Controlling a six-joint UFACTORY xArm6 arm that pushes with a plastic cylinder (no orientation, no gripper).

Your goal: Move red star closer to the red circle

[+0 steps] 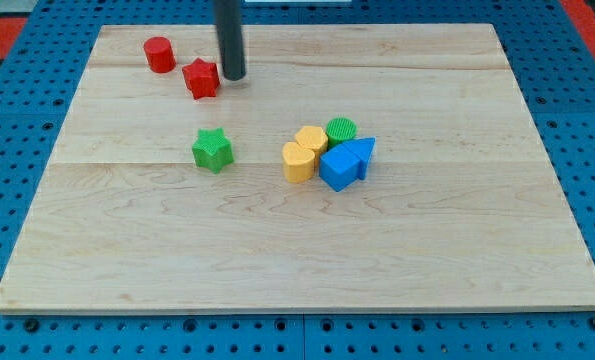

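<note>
Red star (202,78) is sitting near the red circle (158,54), not touching. The rod's tip (233,76) is resting just right of it; no pincer exists, and little pushing is remaining.

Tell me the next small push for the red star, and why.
Probably nudge toward the view's left and slightly up: my tip sits right beside the red star on its right side, and the red circle lies a short gap up-left of the star.
</note>
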